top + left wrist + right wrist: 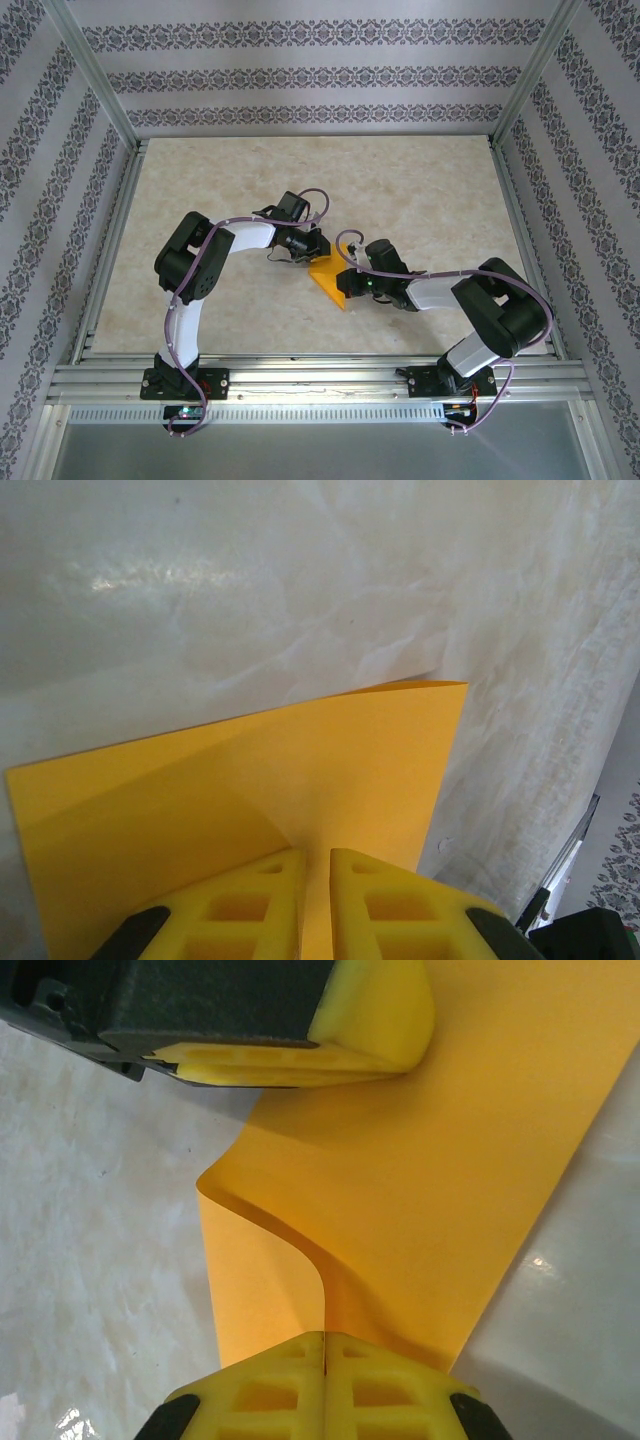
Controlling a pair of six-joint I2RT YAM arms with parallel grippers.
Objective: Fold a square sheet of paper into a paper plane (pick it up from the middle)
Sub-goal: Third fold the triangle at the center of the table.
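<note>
Along the near edge ran an aluminium rail [320,385]. Just beyond it, at mid-tabletop, the right end effector [324,1348] was closed tight on one edge of the square sheet of paper [430,1180], which buckled into a curl beside the pinch. The left end effector [316,868] was over the opposite side, its fingers almost together with paper beneath them. One corner of the sheet stood free. The pale marbled tabletop [420,190] lay open to the left, the right and beyond. Patterned walls [300,80] closed the far side. From above, both end effectors covered part of the sheet, and whether it touched the surface was hard to tell.
</note>
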